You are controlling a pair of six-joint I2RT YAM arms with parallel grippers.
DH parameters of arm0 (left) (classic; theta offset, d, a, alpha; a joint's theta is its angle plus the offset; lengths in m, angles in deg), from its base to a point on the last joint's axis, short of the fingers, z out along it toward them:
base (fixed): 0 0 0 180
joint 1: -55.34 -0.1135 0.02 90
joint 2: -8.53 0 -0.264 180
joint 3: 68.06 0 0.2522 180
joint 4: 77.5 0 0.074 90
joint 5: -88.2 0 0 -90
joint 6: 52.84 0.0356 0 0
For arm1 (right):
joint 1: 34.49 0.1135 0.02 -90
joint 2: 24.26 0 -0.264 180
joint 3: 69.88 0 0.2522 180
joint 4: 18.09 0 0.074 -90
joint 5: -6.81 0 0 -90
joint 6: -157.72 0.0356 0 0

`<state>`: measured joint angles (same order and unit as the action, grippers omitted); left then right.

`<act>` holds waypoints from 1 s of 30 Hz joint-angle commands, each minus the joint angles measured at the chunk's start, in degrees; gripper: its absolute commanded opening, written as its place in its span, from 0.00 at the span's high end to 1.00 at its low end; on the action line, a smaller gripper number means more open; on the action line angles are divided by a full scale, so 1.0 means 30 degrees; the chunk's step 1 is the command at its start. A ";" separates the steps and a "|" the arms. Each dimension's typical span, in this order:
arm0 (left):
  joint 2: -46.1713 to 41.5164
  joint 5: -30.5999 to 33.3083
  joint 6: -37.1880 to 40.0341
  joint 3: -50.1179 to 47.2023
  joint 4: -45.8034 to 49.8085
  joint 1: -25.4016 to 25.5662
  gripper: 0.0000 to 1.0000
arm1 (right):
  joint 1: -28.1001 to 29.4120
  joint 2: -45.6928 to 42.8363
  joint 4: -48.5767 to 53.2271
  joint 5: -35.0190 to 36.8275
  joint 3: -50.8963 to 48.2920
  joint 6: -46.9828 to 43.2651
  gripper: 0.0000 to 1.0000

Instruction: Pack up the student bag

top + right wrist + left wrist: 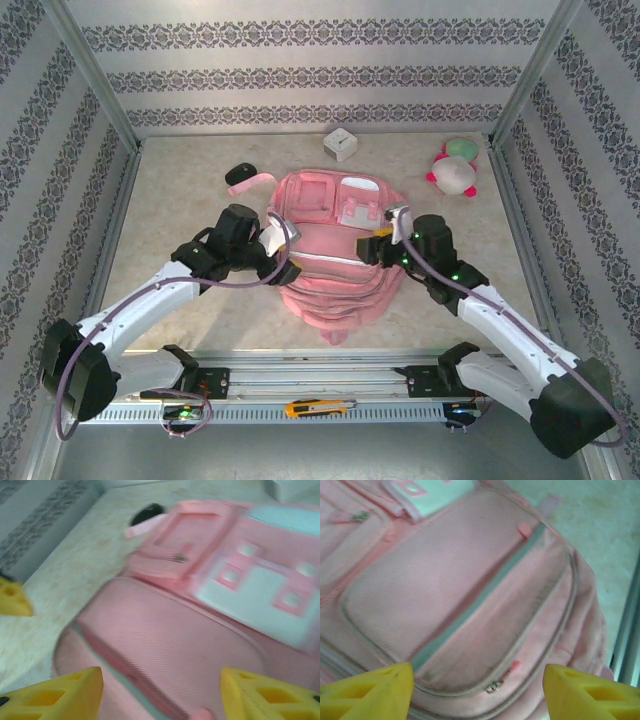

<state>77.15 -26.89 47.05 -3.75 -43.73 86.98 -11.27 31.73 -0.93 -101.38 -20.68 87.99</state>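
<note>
The student bag point(335, 240), a large pink backpack with pale trim, lies flat in the middle of the table with its front pockets facing up. My left gripper point(283, 262) hovers over its left side, and my right gripper point(378, 245) over its right side. In the left wrist view the yellow fingers of the left gripper point(478, 685) stand wide apart above a zipped pocket point(450, 590), with a metal zip pull point(494, 686) below the gap. The right gripper point(161, 690) is also open over the pink fabric point(190, 645). Neither holds anything.
A white cube point(340, 145) sits at the back of the table and a pink-and-white plush toy point(455, 170) at the back right. A black object point(240, 174) lies by a pink strap point(252, 185) at the bag's upper left. An orange utility knife point(318, 407) rests on the near rail.
</note>
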 commanded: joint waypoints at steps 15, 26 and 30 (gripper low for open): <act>0.2506 0.2846 -0.8143 -0.2000 -0.3185 -0.0413 0.65 | -0.1638 0.9066 -0.0855 -0.3786 0.2984 0.3446 0.49; 0.0138 0.2915 -0.9263 -0.4662 -0.4868 0.2125 0.67 | -0.1347 1.2159 -0.3064 -0.5291 0.5519 0.2892 0.49; 0.0104 0.2951 -0.9400 -0.4544 -0.5380 0.3010 0.64 | -0.1438 1.2996 -0.3167 -0.5527 0.6721 0.2415 0.48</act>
<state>77.81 -16.13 20.04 -17.39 -55.34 93.84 -16.63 69.71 -5.32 -112.88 -4.09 97.33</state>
